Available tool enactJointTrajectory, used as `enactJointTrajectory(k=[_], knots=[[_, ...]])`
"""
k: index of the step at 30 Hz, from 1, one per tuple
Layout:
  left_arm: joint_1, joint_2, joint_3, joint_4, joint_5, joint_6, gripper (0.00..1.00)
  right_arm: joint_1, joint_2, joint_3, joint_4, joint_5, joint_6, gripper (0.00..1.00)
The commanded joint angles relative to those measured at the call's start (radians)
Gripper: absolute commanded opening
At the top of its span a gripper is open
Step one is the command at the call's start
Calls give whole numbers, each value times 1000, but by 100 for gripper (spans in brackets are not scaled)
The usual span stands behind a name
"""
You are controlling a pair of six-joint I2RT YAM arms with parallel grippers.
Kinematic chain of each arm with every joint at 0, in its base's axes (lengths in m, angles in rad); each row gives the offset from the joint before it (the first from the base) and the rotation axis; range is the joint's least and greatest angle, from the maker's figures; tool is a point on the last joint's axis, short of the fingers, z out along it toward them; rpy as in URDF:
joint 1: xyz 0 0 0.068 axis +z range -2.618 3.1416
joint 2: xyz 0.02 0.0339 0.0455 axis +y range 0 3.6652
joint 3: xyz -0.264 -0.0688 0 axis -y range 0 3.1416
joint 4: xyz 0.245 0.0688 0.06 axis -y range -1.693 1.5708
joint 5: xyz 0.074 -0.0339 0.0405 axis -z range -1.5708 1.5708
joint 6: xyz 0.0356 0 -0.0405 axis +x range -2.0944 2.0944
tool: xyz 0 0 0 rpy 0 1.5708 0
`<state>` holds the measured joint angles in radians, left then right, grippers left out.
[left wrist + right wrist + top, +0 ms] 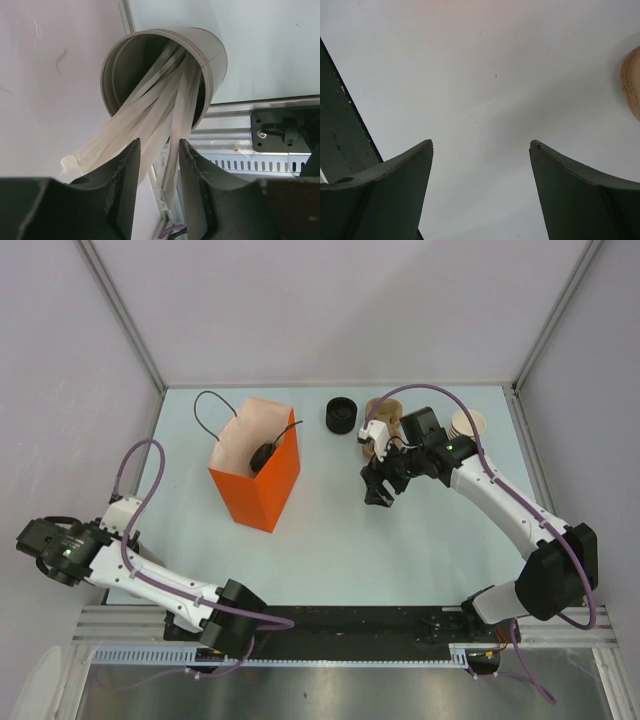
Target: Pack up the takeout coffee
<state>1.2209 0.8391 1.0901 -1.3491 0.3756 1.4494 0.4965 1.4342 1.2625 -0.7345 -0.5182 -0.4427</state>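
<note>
The takeout coffee [263, 454], black-lidded, sits inside the orange paper bag [255, 497]. The right gripper [377, 496] hangs with fingers spread over the table [330, 550]. The left gripper [159, 142] straddles paper-wrapped straws [150, 105]; whether it clamps them cannot be told

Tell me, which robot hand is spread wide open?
The right hand, its fingers far apart; the left hand has fingers close together.

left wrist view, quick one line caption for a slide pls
Left end effector, fingers narrowly parted, facing a tilted round tube spilling long pale paper strips.
</note>
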Motion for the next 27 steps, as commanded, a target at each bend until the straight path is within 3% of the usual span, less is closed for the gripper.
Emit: enactJointTrajectory(k=[1,10,20,27], knots=[[8,2,17,-119,19,31,40,7,-6,0,26,9,-7,82],[8,9,27,-119,39,23,31,8,0,-2,29,9,-7,81],[8,15,36,-119,54,22,0,8,0,-3,30,14,-7,79],[6,34,97,-119,118,-1,0,8,5,-2,30,14,-7,79]])
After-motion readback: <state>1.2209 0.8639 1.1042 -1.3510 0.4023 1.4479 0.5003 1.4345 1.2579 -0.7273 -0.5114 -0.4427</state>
